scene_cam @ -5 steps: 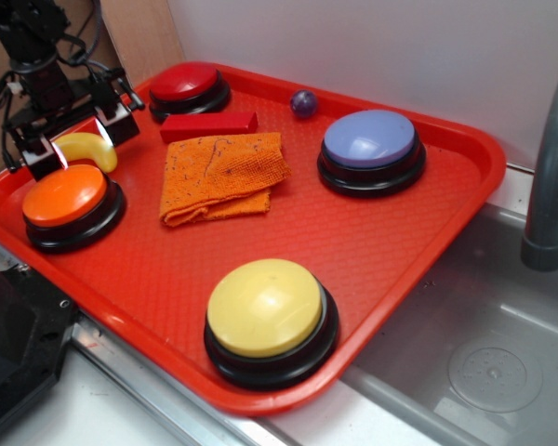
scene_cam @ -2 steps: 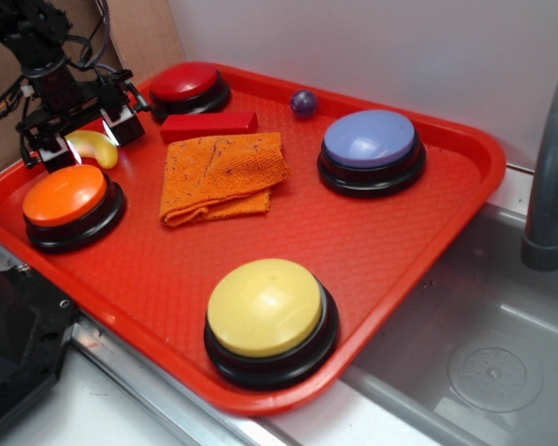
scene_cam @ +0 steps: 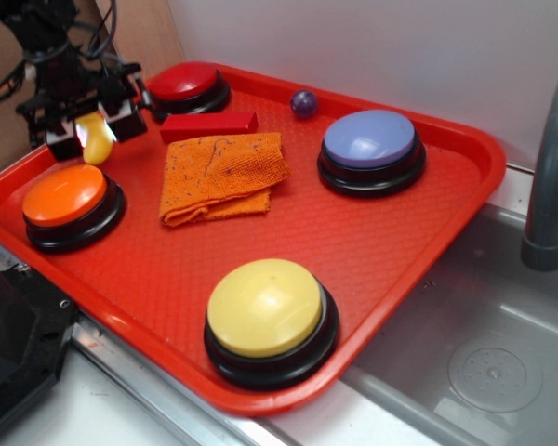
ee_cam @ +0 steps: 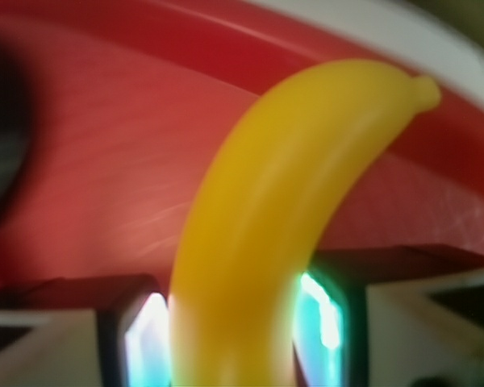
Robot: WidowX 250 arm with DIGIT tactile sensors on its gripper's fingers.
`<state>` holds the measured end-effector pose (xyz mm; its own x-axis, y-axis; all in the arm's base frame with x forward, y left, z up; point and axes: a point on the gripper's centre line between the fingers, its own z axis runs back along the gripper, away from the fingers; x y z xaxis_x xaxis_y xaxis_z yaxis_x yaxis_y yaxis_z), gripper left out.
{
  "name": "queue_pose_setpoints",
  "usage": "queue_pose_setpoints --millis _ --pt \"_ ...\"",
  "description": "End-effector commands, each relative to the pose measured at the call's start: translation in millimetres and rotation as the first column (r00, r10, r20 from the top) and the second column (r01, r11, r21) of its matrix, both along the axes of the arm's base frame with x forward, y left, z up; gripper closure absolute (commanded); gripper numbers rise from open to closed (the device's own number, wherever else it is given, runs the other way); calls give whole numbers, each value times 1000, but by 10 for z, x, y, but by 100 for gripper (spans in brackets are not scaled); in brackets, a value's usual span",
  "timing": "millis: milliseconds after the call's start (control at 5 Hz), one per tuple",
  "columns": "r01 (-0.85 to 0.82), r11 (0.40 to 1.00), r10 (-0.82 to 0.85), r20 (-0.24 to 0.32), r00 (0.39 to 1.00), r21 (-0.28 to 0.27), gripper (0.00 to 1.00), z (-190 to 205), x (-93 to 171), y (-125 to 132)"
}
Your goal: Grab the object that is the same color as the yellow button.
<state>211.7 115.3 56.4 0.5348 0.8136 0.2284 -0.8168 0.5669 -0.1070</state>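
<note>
The yellow banana toy is pinched between the pads of the gripper above the far-left corner of the red tray, just behind the orange button. Only its lower part is clamped, so a slip or twist could be caused by its glossy curve.

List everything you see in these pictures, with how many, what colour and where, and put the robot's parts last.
Plastic tray: one, red, beside the sink.
Dome push buttons: four; yellow button near edge, orange left, red far corner, lavender-blue right.
Knitted cloth: one, orange, tray middle.
Rectangular block: one, red, behind the cloth.
Small ball: one, purple, far edge.
Metal sink and grey faucet: right.
Glossy plastic banana toy: one, yellow, held in the end effector.
End effector: one, black, far left, shut on the banana.
</note>
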Motion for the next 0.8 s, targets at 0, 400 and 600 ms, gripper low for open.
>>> queue_pose_setpoints --millis 0,400,600 --pt "475 879 -475 -4 880 -35 100 937 188 -707" --pt "840 539 -837 68 543 -70 100 1224 -71 -1245" --pt "871 489 -869 52 491 -56 100 1189 -148 -1354"
